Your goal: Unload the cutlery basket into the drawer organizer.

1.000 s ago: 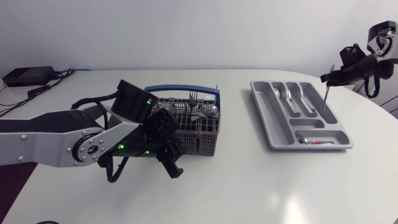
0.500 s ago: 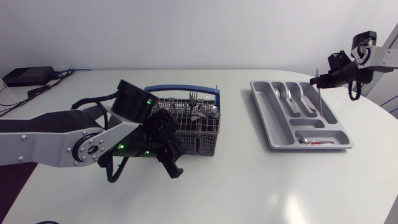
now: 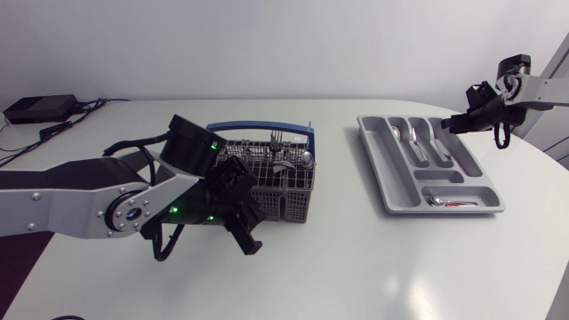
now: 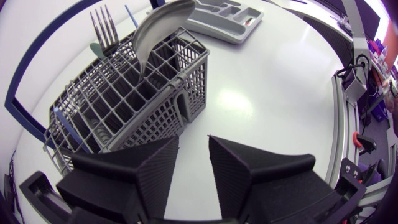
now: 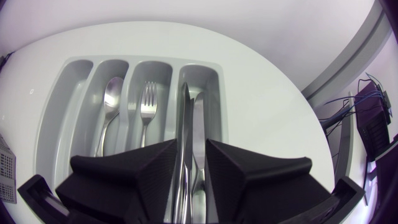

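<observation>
The right gripper point(image 5: 191, 144) has just let go of a knife point(image 5: 185, 112), which lies between its open fingers; the knife's long axis runs straight ahead from the fingers, its tip pointing down the length of the drawer organizer's point(image 3: 375, 158) outermost long compartment, which lies under it; a paler strip runs just beside the knife, and I cannot tell whether it is a second knife; the next compartment holds a fork point(image 5: 147, 99), tines toward the organizer's far end, and the one beyond that a spoon point(image 5: 112, 93); the right arm comes in high from the side edge and hangs over the organizer's far right corner.

The left gripper point(image 4: 193, 146) stands with its fingers apart and nothing between them, low over the table point(image 3: 356, 258); the cutlery basket point(image 4: 143, 99) sits just ahead of it; a fork point(image 4: 106, 28) stands in the basket with tines up, and a big spoon point(image 4: 158, 25) leans beside it, bowl up; the left arm lies across the table, bent at the elbow.
</observation>
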Robot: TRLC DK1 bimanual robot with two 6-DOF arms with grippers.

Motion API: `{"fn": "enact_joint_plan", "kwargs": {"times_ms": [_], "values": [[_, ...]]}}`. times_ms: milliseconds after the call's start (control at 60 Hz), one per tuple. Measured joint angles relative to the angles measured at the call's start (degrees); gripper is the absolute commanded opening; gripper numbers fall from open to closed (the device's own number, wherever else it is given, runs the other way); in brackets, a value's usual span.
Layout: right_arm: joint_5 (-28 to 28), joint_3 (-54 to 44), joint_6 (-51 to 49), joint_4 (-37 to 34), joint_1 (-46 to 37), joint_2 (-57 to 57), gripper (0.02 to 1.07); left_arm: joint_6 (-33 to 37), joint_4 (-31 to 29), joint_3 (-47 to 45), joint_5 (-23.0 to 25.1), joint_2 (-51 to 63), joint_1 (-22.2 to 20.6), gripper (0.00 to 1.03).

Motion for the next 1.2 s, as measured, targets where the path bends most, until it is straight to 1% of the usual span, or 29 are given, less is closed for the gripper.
{"fn": "enact_joint_plan", "kwargs": {"times_ms": [17, 150, 267, 317, 350, 483, 583, 700, 783, 983, 1200], "values": [[0.0, -0.04, 0.02, -0.04, 0.0, 0.0, 0.77, 0.0, 0.0, 0.0, -0.02, 0.0, 0.0, 0.36], [0.0, -2.32, 0.02, 0.81, 0.11, -0.9, 0.84, 0.0, 0.0, 0.0, 0.0, 0.0, 0.0, 0.36], [-1.01, -6.91, 0.02, 1.2, 0.11, -4.0, 0.84, 0.0, -0.02, 0.0, 0.0, -0.02, 0.0, 0.36], [-2.01, -9.11, 0.02, 1.42, 0.13, -6.1, 0.84, 0.0, 0.0, 0.0, -0.02, -0.04, 0.0, 0.36], [-3.13, -11.54, 0.02, 2.49, 0.17, -8.59, 0.86, 0.0, -0.02, 0.0, 0.0, -0.15, 0.0, 0.36], [-5.75, -19.63, 0.0, 4.2, 1.66, -18.84, 0.86, 0.0, -0.02, -0.02, -0.02, -1.09, 0.0, 0.36], [-8.63, -25.66, -0.09, 5.03, 4.26, -27.08, 0.86, 0.0, -0.07, -0.02, 0.0, -2.43, 0.0, 0.36], [-13.27, -34.03, -0.39, 5.84, 8.9, -36.98, 0.86, 0.0, -0.28, -0.07, -0.02, -4.17, 0.0, 0.36], [-15.76, -38.51, -0.48, 5.81, 11.78, -41.9, 0.86, 0.0, -0.48, -0.07, 0.0, -4.79, 0.0, 0.36], [-17.44, -47.21, -1.97, 5.88, 17.92, -51.76, 0.86, 0.31, -0.66, -0.07, -0.04, -6.12, 0.0, 0.36], [-17.81, -55.34, -3.48, 6.75, 22.82, -59.1, 0.86, 4.61, -0.59, 1.05, -0.26, -6.45, 0.0, 0.36]]}}
